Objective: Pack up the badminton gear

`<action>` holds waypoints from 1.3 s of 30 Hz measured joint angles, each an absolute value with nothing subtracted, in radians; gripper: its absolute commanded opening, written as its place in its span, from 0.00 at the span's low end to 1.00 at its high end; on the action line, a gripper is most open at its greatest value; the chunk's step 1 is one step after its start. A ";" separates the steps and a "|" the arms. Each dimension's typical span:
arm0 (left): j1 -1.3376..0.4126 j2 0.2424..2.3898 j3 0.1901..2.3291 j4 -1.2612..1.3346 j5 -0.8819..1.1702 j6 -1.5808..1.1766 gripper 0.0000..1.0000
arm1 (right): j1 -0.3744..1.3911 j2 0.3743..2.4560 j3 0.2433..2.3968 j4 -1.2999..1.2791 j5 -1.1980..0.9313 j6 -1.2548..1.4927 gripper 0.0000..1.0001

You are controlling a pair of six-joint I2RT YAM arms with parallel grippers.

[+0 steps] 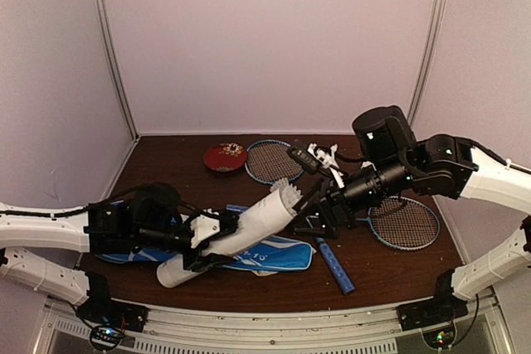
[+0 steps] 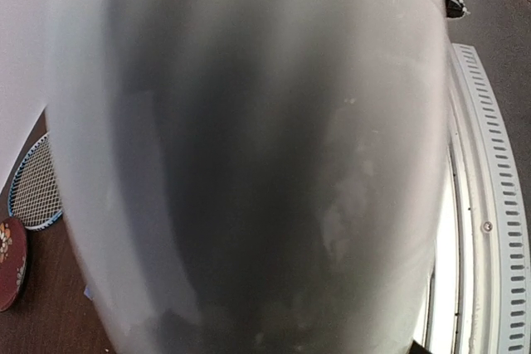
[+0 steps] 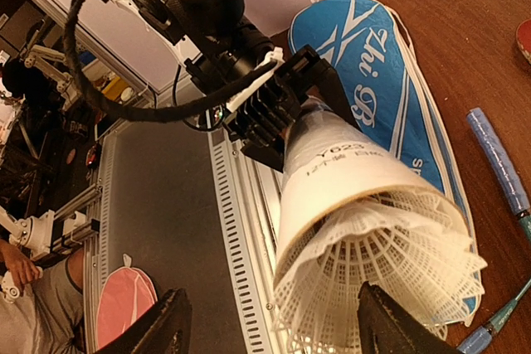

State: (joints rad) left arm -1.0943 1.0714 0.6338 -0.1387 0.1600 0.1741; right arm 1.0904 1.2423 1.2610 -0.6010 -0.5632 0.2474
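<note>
Two arms meet above the dark wooden table [image 1: 166, 163]. On it, near the front edge, lies the blue racket bag [image 1: 278, 256], flat, with white letters. Above the bag the long white tube [image 1: 249, 230] is tilted, its open end higher and to the right; the left gripper [image 1: 206, 243] is clamped around its lower part. Two rackets rest on the wood: the first racket [image 1: 272, 162] at the back, the second racket [image 1: 404, 223] at the right side. A white shuttlecock [image 3: 382, 263] sticks with its feathers out of the tube mouth. The right gripper [image 1: 320, 215] stands just before it with jaws wide and holds nothing. The red dish [image 1: 225, 157] sits beside the first racket.
</note>
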 measured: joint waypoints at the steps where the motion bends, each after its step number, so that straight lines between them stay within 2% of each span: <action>1: -1.094 1.071 0.632 -0.143 0.160 0.174 0.45 | 1.093 1.258 1.264 -0.603 -0.564 0.241 0.72; 9: -1.098 1.071 0.627 -0.162 0.158 0.173 0.46 | 1.123 1.338 1.296 -0.601 -0.583 0.201 0.67; 24: -1.102 1.058 0.625 -0.194 0.141 0.173 0.45 | 1.140 1.427 1.332 -0.553 -0.653 0.186 0.73; 39: -1.101 1.049 0.625 -0.131 0.140 0.169 0.45 | 1.100 1.259 1.332 -0.618 -0.623 0.167 0.71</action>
State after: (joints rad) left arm -1.1007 1.0492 0.6247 -0.1307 0.1402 0.1688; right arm 1.1000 1.2587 1.3319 -0.6178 -0.6228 0.1673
